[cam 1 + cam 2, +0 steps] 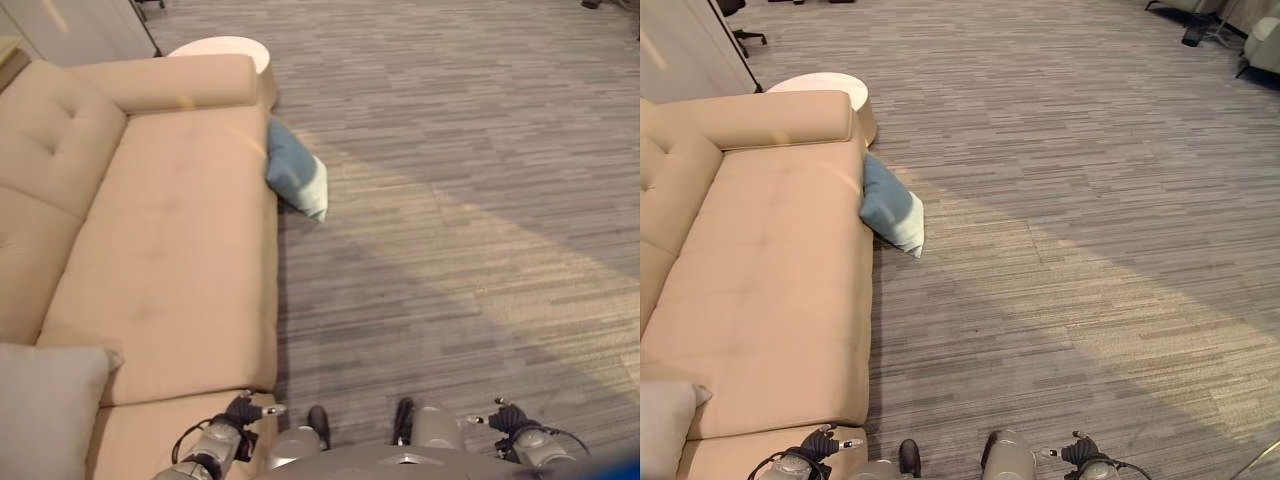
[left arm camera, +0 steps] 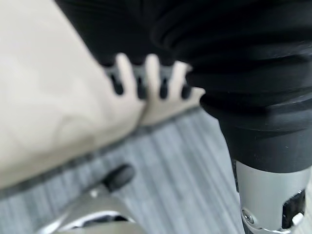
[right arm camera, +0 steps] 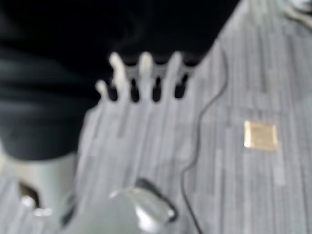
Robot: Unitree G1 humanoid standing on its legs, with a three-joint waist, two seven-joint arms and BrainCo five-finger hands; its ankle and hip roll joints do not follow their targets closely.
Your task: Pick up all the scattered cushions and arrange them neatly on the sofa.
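A blue cushion (image 1: 296, 170) stands on the carpet, leaning against the front edge of the beige sofa (image 1: 170, 250) near its far arm. A light grey cushion (image 1: 45, 415) lies on the sofa's near end. My left hand (image 1: 240, 412) hangs over the sofa's front edge by the seam between the seats, far from the blue cushion. Its fingers (image 2: 152, 68) are straight and hold nothing. My right hand (image 1: 510, 418) hangs over bare carpet on the other side, its fingers (image 3: 145, 63) also straight and empty.
A round white side table (image 1: 222, 47) stands just beyond the sofa's far arm. Chairs (image 1: 1260, 40) stand at the far right of the room. A brass floor plate (image 3: 261, 135) is set in the grey carpet (image 1: 450, 200) by my right hand.
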